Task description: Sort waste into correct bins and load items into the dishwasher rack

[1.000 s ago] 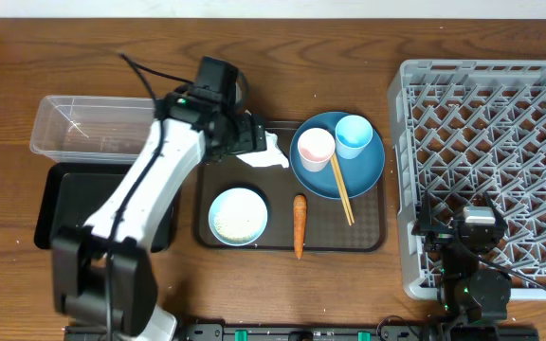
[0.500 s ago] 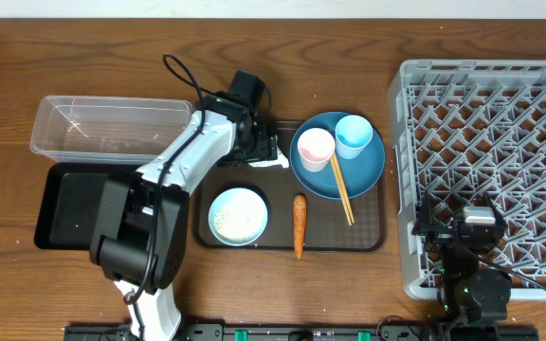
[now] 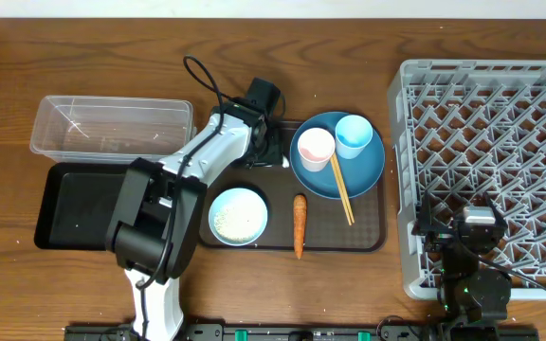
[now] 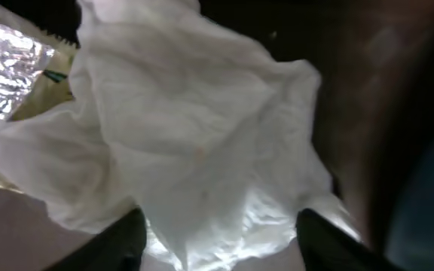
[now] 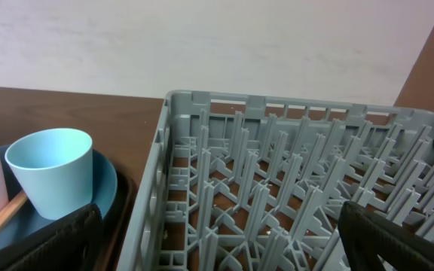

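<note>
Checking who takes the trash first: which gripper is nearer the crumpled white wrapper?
Left. The left gripper is right over the wrapper, straddling it; the right gripper sits far off at the dishwasher rack.

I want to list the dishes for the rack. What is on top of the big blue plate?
On the blue plate stand a pinkish-white cup and a light-blue cup; wooden chopsticks lie across it, reaching past its rim. The plate's surface under the cups is covered.
</note>
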Controlling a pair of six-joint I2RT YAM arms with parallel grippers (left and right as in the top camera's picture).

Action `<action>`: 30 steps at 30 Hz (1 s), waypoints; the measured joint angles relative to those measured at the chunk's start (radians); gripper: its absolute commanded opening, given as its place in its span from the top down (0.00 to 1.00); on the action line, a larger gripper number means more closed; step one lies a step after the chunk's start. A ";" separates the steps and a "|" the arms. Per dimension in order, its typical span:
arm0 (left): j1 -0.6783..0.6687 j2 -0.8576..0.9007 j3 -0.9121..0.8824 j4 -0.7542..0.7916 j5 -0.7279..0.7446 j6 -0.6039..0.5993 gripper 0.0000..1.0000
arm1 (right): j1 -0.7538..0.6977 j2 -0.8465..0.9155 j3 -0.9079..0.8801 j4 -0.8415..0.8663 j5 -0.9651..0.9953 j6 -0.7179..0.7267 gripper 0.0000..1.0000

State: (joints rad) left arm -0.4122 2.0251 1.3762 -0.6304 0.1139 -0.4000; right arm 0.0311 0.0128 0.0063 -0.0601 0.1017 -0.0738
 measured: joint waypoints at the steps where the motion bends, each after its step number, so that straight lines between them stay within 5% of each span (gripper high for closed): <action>1: 0.000 0.005 0.000 0.000 -0.003 -0.003 0.51 | 0.000 0.000 0.000 0.000 0.000 0.000 0.01; 5: 0.000 0.013 0.000 0.004 -0.016 -0.003 0.92 | 0.000 0.000 0.000 0.000 0.000 0.000 0.01; 6: 0.000 0.013 0.000 0.005 -0.016 -0.008 0.94 | 0.000 0.000 0.000 0.000 0.000 0.000 0.01; 15: 0.000 -0.045 0.000 0.006 0.003 0.000 0.94 | 0.000 0.000 0.000 0.000 0.000 0.000 0.01; 30: 0.077 -0.532 0.001 -0.015 -0.064 0.000 0.94 | 0.000 0.000 0.000 0.000 0.000 0.000 0.01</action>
State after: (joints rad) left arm -0.3355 1.4929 1.3769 -0.6453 0.0494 -0.4000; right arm 0.0311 0.0128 0.0063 -0.0601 0.1017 -0.0742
